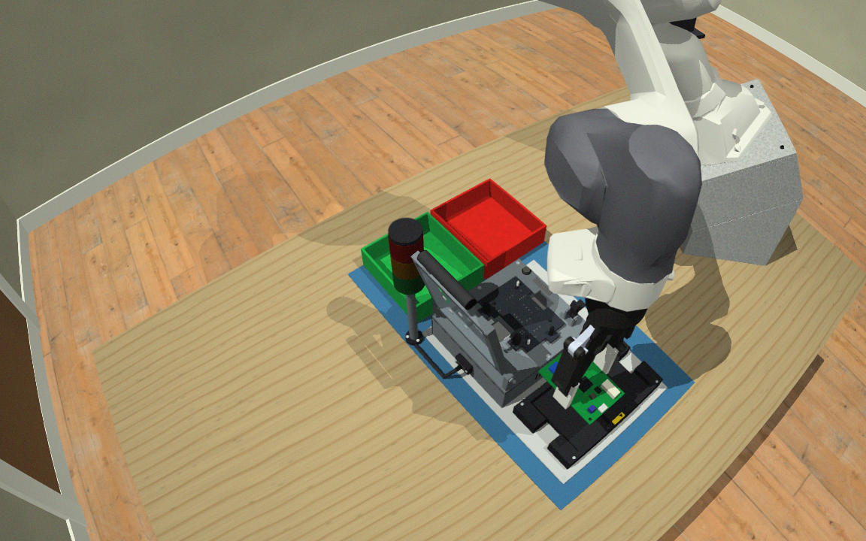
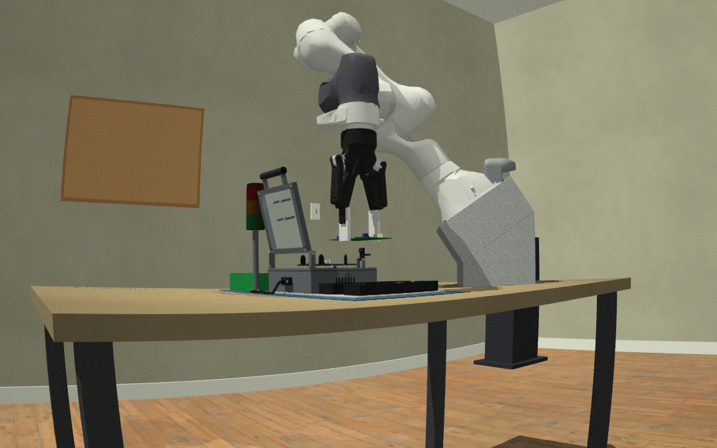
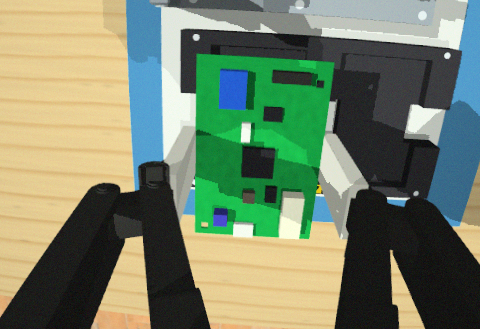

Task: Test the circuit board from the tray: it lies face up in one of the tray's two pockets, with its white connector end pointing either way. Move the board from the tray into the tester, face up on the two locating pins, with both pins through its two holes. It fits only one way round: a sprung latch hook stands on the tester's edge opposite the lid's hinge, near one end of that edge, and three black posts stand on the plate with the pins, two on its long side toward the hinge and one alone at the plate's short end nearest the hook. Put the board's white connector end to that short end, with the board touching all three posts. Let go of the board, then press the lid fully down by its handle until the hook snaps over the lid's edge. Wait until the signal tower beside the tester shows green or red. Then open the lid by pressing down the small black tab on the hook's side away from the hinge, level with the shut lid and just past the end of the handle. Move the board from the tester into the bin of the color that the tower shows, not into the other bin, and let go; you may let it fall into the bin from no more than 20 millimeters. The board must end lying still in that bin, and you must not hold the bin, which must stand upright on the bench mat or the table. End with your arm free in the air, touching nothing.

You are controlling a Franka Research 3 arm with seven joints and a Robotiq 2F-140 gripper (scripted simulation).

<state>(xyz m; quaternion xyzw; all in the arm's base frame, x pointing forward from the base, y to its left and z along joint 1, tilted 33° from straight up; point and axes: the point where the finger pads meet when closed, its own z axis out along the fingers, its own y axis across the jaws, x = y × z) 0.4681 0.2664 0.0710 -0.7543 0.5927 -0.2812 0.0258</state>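
1. Wrist view showed the hand (image 3: 256, 176) closed on the board (image 3: 260, 145) by its long edges, pads (image 3: 180, 165) pressing each side, the board level and face up.
2. Exterior view placed the board (image 2: 361, 238) in mid-frame, lifted well above the tray (image 2: 383, 287) and above the tester (image 2: 322, 275); it touched neither.
3. In the top view, the lid (image 1: 446, 285) stood open at frame center, the plate (image 1: 527, 309) exposed, and the tower (image 1: 406, 258) at center left looked unlit.
4. I judged the step in hand to be the carry from tray to tester.
5. The white connector (image 3: 292, 216) sat at the lower edge of the wrist view, away from the tester.
6. Next move likely called for turning the board to suit the lone post, which I could not pick out, then lowering it onto the pins.
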